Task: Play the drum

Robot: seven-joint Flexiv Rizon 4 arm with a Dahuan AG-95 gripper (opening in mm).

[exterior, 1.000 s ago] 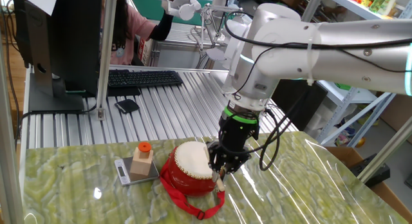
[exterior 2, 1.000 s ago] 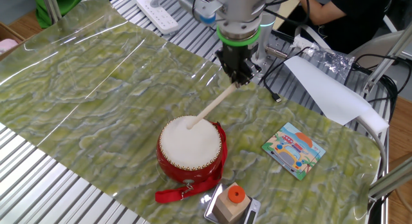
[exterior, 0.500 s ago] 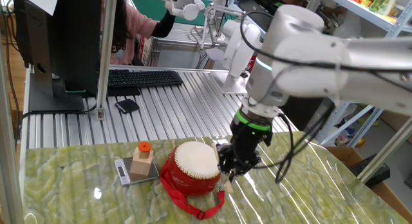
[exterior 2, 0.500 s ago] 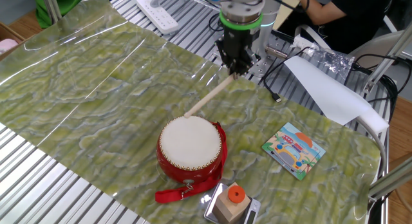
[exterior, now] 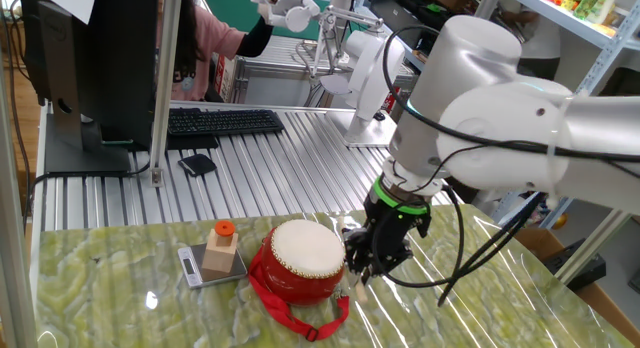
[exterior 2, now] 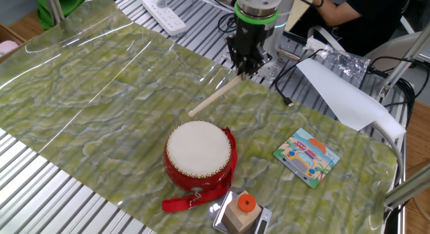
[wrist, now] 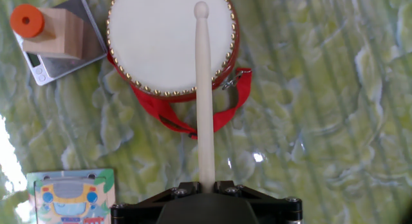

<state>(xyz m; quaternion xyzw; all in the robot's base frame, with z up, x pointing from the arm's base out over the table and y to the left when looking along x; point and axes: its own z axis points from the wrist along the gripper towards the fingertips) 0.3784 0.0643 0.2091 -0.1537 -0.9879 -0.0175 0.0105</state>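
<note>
While jaws grip drumstick (exterior 2: 213, 99), hand view alone has tip over drum (wrist: 168, 42), elsewhere clear of it

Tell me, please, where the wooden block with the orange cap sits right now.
In the hand view's upper left, the wooden block stands on a small scale, just left of the drum.

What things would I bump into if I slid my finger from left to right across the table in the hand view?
Picture card and wooden block with orange cap on its little scale → drum → drumstick → end of the drum's red strap.
</note>
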